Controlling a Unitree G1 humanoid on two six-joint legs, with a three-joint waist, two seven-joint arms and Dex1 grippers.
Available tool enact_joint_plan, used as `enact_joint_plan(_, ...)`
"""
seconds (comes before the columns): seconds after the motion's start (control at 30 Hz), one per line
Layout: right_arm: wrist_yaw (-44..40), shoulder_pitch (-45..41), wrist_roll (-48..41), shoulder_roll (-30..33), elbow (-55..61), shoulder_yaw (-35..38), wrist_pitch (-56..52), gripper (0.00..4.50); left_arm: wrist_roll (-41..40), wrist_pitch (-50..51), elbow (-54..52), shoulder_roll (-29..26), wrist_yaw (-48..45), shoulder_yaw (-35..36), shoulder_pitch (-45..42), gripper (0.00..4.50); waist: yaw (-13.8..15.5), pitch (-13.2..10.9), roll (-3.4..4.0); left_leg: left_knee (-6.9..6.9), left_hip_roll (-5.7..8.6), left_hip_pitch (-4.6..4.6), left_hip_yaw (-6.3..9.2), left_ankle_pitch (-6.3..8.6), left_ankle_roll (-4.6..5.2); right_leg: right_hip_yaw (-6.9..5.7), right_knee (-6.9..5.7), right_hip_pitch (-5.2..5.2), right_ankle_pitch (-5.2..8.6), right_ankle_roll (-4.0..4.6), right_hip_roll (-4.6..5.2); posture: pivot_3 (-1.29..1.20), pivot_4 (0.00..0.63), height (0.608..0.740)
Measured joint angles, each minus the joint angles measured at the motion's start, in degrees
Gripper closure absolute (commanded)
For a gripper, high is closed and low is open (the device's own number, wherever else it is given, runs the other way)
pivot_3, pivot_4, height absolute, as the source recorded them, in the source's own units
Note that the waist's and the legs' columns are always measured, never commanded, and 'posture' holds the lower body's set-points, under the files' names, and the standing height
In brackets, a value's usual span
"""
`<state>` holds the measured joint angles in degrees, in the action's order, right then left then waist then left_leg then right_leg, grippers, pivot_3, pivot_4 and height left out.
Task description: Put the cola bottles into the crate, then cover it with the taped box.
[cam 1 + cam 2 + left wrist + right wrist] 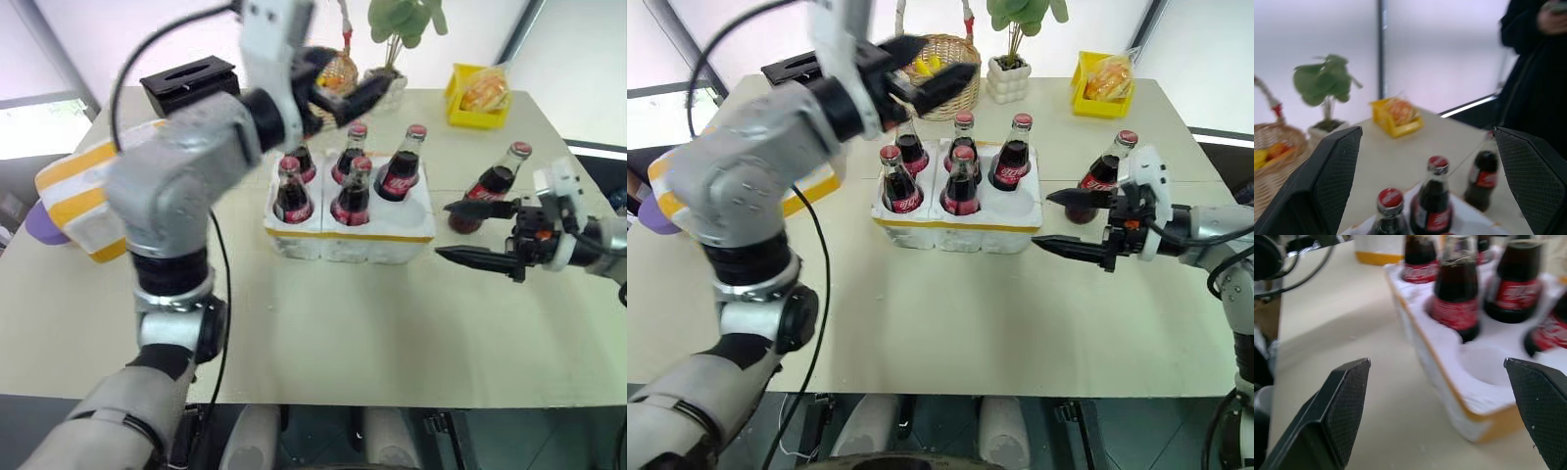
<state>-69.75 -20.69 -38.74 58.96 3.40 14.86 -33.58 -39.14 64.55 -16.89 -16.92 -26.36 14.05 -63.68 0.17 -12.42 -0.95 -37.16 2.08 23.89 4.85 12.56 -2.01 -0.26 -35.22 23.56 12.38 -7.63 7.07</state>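
Beside the crate (955, 230), reaching the wide-open right gripper (1070, 221) for the last cola bottle (1101, 182), left gripper (926, 70) hovering open.

6 cola bottles: 5 in the crate (955, 233), 1 (1099, 179) loose on the table (1019, 323) at right. 1 crate, 1 empty well. 1 taped box (83, 196). 1 wicker basket (939, 54), 1 plant pot (1009, 76), 1 yellow tray (1107, 98), 1 black box (188, 82).
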Motion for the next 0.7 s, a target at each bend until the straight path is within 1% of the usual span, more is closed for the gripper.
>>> enact_joint_plan(0.03, -0.4, -0.3, 0.4, 0.5, -1.3, 0.2, 0.5, 0.0, -2.6, 0.4, 0.2, -2.8, -3.0, 1.2, 0.0, 0.02, -0.1, 0.0, 0.0, 0.03, 0.0, 0.0, -0.01, 0.0, 0.0, 0.0, 0.01, 0.01, 0.0, 0.0, 0.0, 0.0, 0.15, 0.74)
enact_joint_plan(0.07, -0.8, -0.7, 1.0, 0.9, -3.1, 0.5, 1.2, 0.0, -5.3, 0.8, 0.7, -6.8, -6.9, 2.2, 0.2, 0.02, -0.4, 0.0, 0.0, 0.05, 0.0, 0.0, -0.01, 0.0, 0.0, 0.0, 0.0, 0.01, 0.0, -0.01, 0.0, 0.0, 0.15, 0.74)
enact_joint_plan(0.17, -1.5, -1.8, 3.0, 2.0, -8.1, 1.3, 3.1, 0.0, -9.1, 1.3, 3.5, -17.3, -15.7, 3.6, 2.3, 0.02, -1.0, 0.0, 0.02, 0.07, 0.0, -0.03, -0.01, 0.0, 0.0, 0.02, -0.01, 0.01, 0.0, -0.01, -0.01, 0.0, 0.15, 0.74)
enact_joint_plan(0.27, -1.6, -2.5, 4.8, 2.5, -12.7, 1.8, 4.7, 0.0, -13.3, 2.6, 5.6, -26.0, -24.5, 4.9, 7.1, 0.02, -1.4, 0.0, 0.01, 0.07, -0.02, -0.07, -0.06, 0.0, 0.0, 0.06, -0.02, 0.0, 0.02, 0.03, -0.01, 0.0, 0.15, 0.74)
enact_joint_plan(0.37, -0.8, -2.8, 6.8, 2.4, -17.2, 1.8, 6.1, 0.0, -15.4, 2.4, 6.0, -32.8, -31.5, 5.2, 12.6, 0.02, -1.3, 0.0, 0.02, 0.06, -0.03, -0.11, -0.08, 0.0, 0.0, 0.1, -0.03, -0.01, 0.1, 0.21, -0.01, 0.0, 0.15, 0.74)
enact_joint_plan(0.43, 0.8, -3.0, 8.4, 1.8, -20.6, 1.8, 6.9, 0.0, -15.5, 1.9, 6.3, -36.0, -34.5, 5.2, 16.7, 0.02, -1.2, 0.0, 0.01, 0.06, -0.03, -0.13, -0.08, 0.0, 0.0, 0.1, -0.04, -0.03, 0.11, 0.24, -0.01, 0.0, 0.15, 0.74)
enact_joint_plan(0.53, 4.2, -4.0, 10.8, -0.4, -24.2, 1.7, 9.9, 0.0, -15.5, -0.1, 5.0, -39.2, -38.0, 5.5, 22.9, 0.02, -1.2, 0.0, 0.02, 0.05, -0.05, -0.16, -0.15, 0.0, -0.01, 0.15, -0.03, -0.04, 0.1, 0.27, -0.01, 0.0, 0.15, 0.74)
enact_joint_plan(0.6, 6.6, -5.2, 12.3, -1.9, -26.9, 1.5, 10.8, 0.0, -15.5, -1.6, 4.5, -39.7, -39.2, 5.5, 26.0, 0.02, -1.2, 0.0, 0.02, 0.05, -0.06, -0.17, -0.15, 0.0, -0.01, 0.16, -0.04, -0.02, 0.08, 0.31, -0.01, 0.0, 0.15, 0.74)
enact_joint_plan(0.7, 7.6, -7.7, 13.2, -3.6, -28.8, 1.1, 11.1, 0.0, -15.5, -3.6, 4.3, -39.4, -38.2, 5.8, 27.0, 0.02, -1.2, 0.0, 0.03, 0.06, -0.06, -0.18, -0.15, 0.0, -0.01, 0.16, -0.04, -0.03, 0.08, 0.31, -0.02, 0.0, 0.15, 0.74)
